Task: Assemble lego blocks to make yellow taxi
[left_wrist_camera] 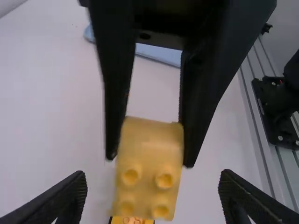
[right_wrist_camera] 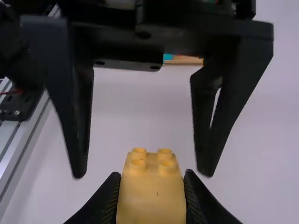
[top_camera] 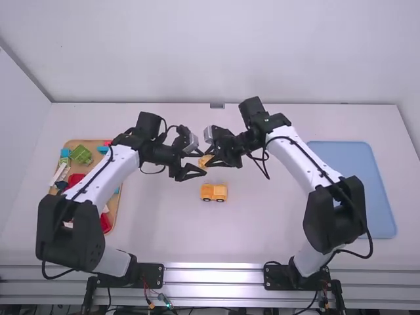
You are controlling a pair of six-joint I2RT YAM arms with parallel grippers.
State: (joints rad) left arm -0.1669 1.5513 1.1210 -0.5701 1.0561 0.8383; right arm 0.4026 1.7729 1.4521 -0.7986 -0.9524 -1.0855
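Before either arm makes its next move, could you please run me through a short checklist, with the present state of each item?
1. Right gripper has its jaws closed on the yellow block: ok.
2. Left gripper has its jaws apart, neither touching the block: ok.
3. The block's four studs face the left gripper: ok.
4. Yellow vehicle stands upright on its wheels on the table: ok.
5. Block joined to that vehicle: not ok, it is held in the air.
6. Left jaws far enough forward to grip the block if they closed: cannot tell.
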